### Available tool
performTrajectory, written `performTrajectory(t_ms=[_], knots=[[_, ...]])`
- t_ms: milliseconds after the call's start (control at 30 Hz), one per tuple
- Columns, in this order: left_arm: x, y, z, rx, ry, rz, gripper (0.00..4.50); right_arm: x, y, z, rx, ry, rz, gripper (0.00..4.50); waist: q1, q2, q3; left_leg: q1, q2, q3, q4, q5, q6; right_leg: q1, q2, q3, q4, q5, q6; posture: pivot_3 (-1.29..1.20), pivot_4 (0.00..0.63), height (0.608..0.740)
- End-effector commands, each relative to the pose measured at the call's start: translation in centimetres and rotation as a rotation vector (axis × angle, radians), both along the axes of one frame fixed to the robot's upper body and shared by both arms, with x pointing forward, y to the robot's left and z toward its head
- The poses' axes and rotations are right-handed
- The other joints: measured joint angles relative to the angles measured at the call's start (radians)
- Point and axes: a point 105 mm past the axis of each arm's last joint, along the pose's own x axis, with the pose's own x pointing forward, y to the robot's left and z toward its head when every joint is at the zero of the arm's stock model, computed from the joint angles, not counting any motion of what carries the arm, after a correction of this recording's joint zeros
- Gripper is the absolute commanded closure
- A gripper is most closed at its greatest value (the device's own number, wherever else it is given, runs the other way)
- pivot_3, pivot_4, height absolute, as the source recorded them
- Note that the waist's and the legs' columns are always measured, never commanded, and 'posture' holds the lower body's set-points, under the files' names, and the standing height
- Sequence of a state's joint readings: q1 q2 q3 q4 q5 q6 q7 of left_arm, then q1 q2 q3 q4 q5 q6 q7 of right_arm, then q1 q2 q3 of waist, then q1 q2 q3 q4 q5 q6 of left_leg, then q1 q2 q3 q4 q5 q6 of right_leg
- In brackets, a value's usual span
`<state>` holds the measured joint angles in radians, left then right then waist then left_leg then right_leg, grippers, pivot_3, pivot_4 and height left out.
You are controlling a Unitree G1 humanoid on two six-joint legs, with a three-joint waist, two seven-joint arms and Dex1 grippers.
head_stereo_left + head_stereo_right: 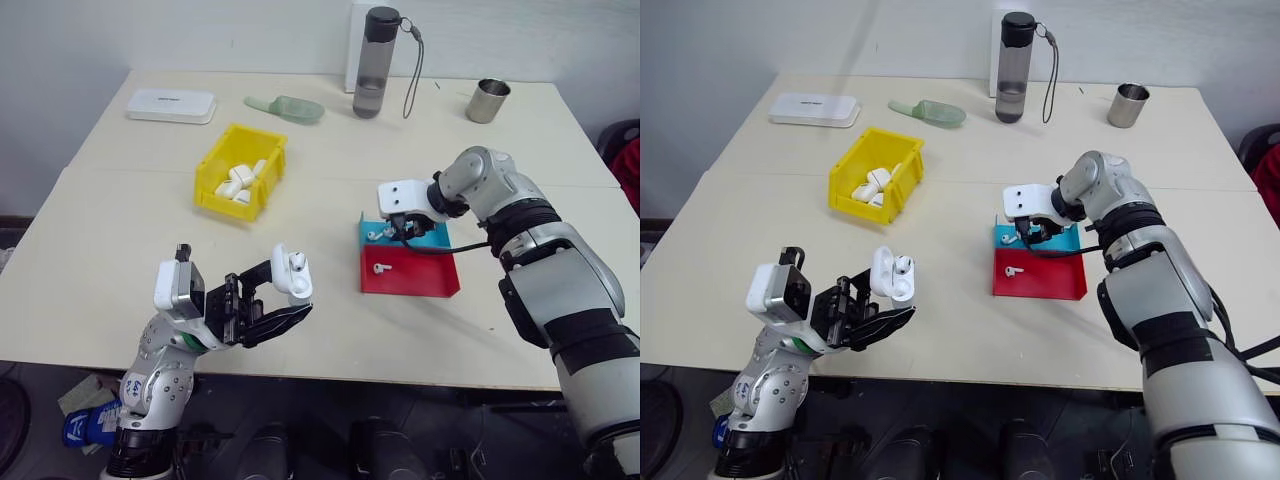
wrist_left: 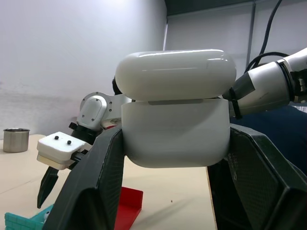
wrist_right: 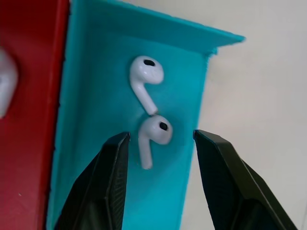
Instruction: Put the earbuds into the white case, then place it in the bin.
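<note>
My left gripper (image 1: pixel 285 295) is shut on the white case (image 1: pixel 292 272) and holds it above the table's near edge. Its lid stands open and one earbud (image 1: pixel 902 266) sits inside. My right gripper (image 3: pixel 160 135) points down into the blue tray (image 1: pixel 432 238). It is open, its fingers (image 3: pixel 103 177) on either side of an earbud (image 3: pixel 153 134) lying there, with gaps on both sides. A second earbud (image 3: pixel 146 72) lies just beyond it. Another earbud (image 1: pixel 379 268) rests in the red tray (image 1: pixel 425 278). The yellow bin (image 1: pixel 208 185) stands at mid-left and holds several white cases.
Along the far edge are a flat white box (image 1: pixel 171 105), a green scoop (image 1: pixel 290 108), a dark water bottle (image 1: pixel 377 62) and a metal cup (image 1: pixel 488 100). The red tray adjoins the blue tray on its near side.
</note>
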<state>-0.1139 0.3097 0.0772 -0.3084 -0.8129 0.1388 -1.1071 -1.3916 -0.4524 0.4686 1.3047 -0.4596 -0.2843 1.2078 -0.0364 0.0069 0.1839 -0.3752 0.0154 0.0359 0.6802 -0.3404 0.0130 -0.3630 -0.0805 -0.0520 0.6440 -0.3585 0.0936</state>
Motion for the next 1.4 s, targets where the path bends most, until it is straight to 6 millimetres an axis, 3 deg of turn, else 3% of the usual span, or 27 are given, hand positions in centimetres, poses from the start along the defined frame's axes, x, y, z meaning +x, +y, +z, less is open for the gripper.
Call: performTrajectory(t_ms=[33,700,800,867,1200,1300,1400], knots=[[-0.6,0.1,0.9,0.005,-0.055,0.006,1.74,-0.1,0.0,0.6,-0.024,0.008,0.015,2.44,0.002,0.000,0.000,0.000,0.000,0.000,0.000,0.000,0.000,0.000,0.000,0.000,0.000,0.000,0.000,0.00,0.150,0.740],[-0.3,0.5,1.2,0.016,-0.056,0.025,1.74,0.1,0.5,-0.3,0.014,0.050,-0.064,2.44,-0.012,0.000,0.000,0.001,0.000,0.000,0.000,0.000,0.000,0.001,0.000,0.000,0.000,0.000,0.000,0.00,0.150,0.740],[-0.3,0.5,1.2,0.016,-0.057,0.025,1.74,0.0,0.5,-0.5,0.011,0.053,-0.062,3.00,-0.015,0.000,0.000,0.001,0.000,-0.001,0.001,0.000,0.000,0.001,0.000,0.000,0.000,0.000,0.000,0.00,0.150,0.740],[-0.3,0.5,1.2,0.017,-0.056,0.025,1.74,0.1,0.5,-0.5,0.013,0.048,-0.065,3.64,-0.017,0.000,0.000,0.001,0.000,-0.001,0.000,0.000,0.000,0.001,0.000,0.000,0.000,0.000,0.000,0.00,0.150,0.740],[-0.5,0.4,1.2,0.020,-0.053,0.023,1.74,0.0,0.4,-0.7,0.014,0.057,-0.067,3.64,-0.018,0.000,0.000,0.001,0.000,-0.001,0.001,0.000,0.000,0.001,0.000,0.000,0.000,0.000,0.000,0.00,0.150,0.740],[-0.4,0.4,1.2,0.020,-0.054,0.022,1.74,-0.1,0.4,-0.7,0.023,0.064,-0.064,4.04,-0.018,0.000,0.000,0.001,0.000,-0.001,0.000,0.000,0.000,0.001,0.000,0.000,0.000,0.000,0.000,0.00,0.150,0.740],[-0.4,0.4,1.3,0.018,-0.054,0.020,1.74,0.0,0.3,-0.4,0.049,0.057,-0.078,4.06,-0.018,0.000,0.000,0.001,0.000,-0.001,0.001,0.000,0.000,0.001,0.000,0.000,0.000,0.000,0.000,0.00,0.150,0.740]])
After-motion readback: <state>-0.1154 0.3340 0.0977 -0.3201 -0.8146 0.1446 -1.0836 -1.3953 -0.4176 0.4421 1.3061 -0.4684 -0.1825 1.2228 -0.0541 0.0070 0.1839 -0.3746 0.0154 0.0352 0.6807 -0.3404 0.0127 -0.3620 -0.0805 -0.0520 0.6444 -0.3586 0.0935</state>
